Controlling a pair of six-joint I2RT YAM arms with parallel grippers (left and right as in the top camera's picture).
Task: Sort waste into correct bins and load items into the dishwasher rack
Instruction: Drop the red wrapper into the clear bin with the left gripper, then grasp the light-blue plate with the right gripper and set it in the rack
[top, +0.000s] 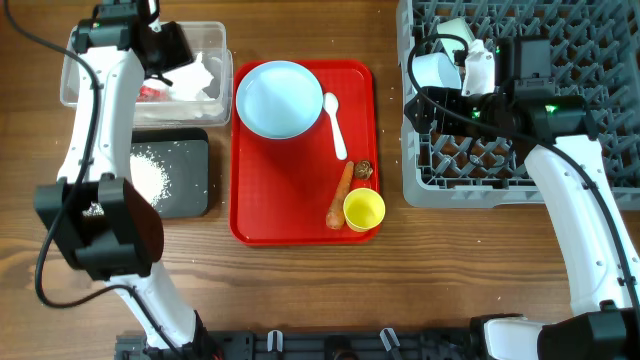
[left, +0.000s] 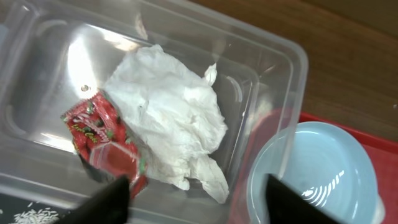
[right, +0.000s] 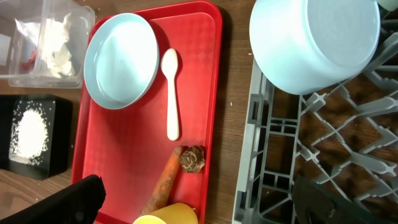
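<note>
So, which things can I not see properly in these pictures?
Overhead: the left arm covers much of the clear tub; the red wrapper barely shows there.
Right wrist: the bottom edge cuts off the yellow cup.
Overhead: the right arm hides part of the bowls in the rack; their number is unclear.
Brown lump: too small to identify.

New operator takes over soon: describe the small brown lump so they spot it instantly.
Find the red tray mid-table, then the yellow cup in its corner. Between that cup and the white spoon lies the brown lump, beside the orange carrot piece's tip: round, knobbly, dark.
</note>
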